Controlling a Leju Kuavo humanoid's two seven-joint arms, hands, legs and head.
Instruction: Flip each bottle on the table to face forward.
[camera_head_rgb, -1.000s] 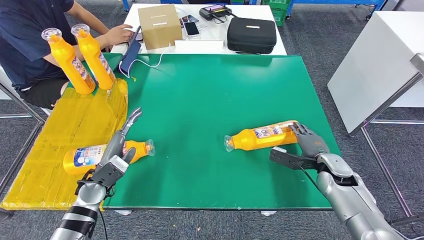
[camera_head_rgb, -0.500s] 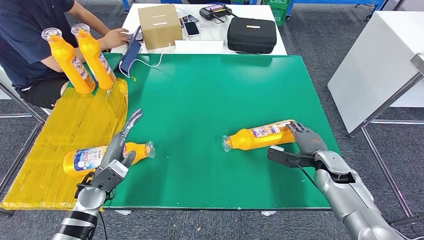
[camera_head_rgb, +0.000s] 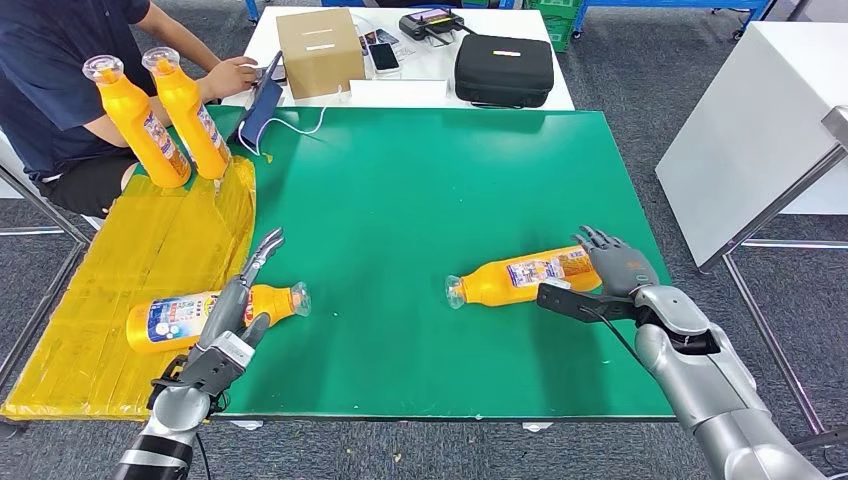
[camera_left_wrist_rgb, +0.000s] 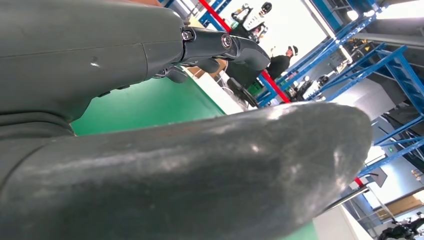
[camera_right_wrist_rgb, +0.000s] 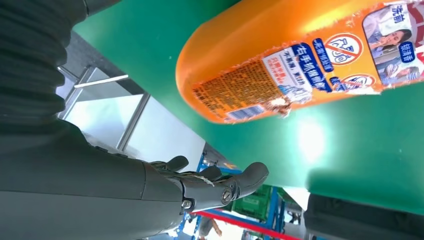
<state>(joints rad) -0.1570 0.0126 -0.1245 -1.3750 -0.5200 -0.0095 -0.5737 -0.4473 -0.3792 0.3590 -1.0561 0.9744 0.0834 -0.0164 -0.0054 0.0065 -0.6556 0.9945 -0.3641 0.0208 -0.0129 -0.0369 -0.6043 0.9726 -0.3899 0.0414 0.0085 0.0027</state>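
An orange bottle (camera_head_rgb: 520, 277) lies on its side on the green table (camera_head_rgb: 420, 180), its cap to the left and its printed label up. My right hand (camera_head_rgb: 612, 268) sits just past the bottle's base with fingers apart and nothing in it. In the right wrist view the bottle (camera_right_wrist_rgb: 300, 65) stays clear of the fingers (camera_right_wrist_rgb: 215, 182). A second orange bottle (camera_head_rgb: 170, 317) lies across the edge of the yellow mat (camera_head_rgb: 150, 250), cap to the right. My left hand (camera_head_rgb: 238, 300) stretches over it with straight, spread fingers (camera_left_wrist_rgb: 220, 45).
Two more orange bottles (camera_head_rgb: 135, 125) (camera_head_rgb: 190, 112) stand tilted at the mat's far end beside a seated person (camera_head_rgb: 60, 80). A white table behind holds a cardboard box (camera_head_rgb: 318, 50), a black case (camera_head_rgb: 503, 70) and phones. Another white table (camera_head_rgb: 760, 130) stands to the right.
My right hand's fingers have come off the bottle's base and spread. The right bottle has turned a little and settled lower. My left arm has drawn back slightly.
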